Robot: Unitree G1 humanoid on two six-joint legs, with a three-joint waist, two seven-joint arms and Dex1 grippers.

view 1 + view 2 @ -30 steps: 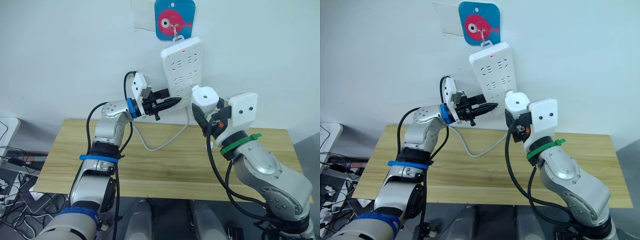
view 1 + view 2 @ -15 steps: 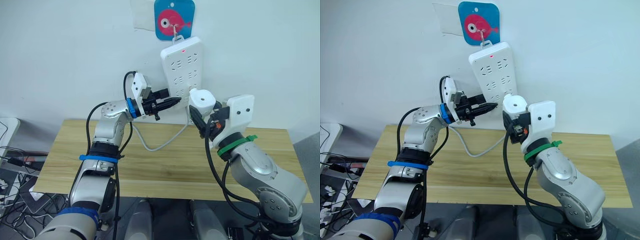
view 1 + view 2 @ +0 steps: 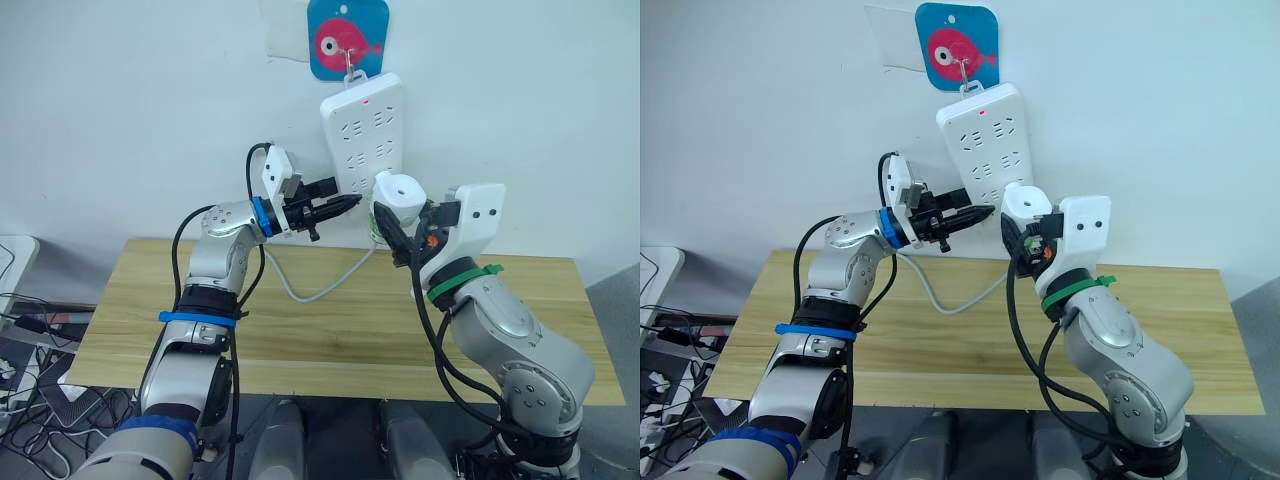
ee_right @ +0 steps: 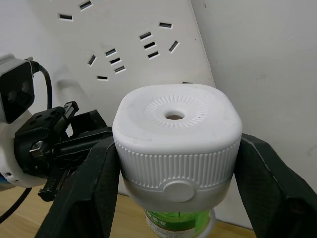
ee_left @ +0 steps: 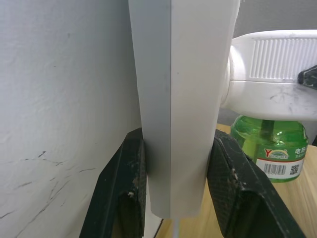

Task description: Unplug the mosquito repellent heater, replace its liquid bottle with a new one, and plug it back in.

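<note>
Mosquito repellent heater point(image 3: 400, 191) held up in the air above the back edge of the tabletop point(image 3: 330, 325), right at the lower part of the power strip point(image 3: 364, 140). White rounded unit, ribbed collar, round vent hole on top facing up. Green liquid bottle point(image 4: 179, 223) hangs under it with a printed label and barcode, seen in the left wrist view point(image 5: 276, 144). Back of the heater sits against or just beside the strip face; cannot tell whether the prongs are in a socket.

Right end effector point(image 4: 174, 163) closed around the heater, one black finger on each side of the white body, fingers point(image 4: 93, 188) touching the ribbed collar.

Left end effector point(image 3: 338, 204) is at the strip's lower left edge. In the left wrist view its two black fingers point(image 5: 233, 183) straddle the bottom end of the strip point(image 5: 183, 99), one toward the wall, one on the front face, pressed on or very near it: partly closed on the strip.

Strip hangs tilted on the white wall point(image 3: 150, 110) from a hook on a blue plaque with a red fish point(image 3: 347, 38); small red light lit near its top. White cord point(image 3: 310, 285) runs from the strip bottom, loops down over the tabletop back edge.

Tabletop is light wood. Tangle of dark cables point(image 3: 25, 330) on the floor past its left edge.
</note>
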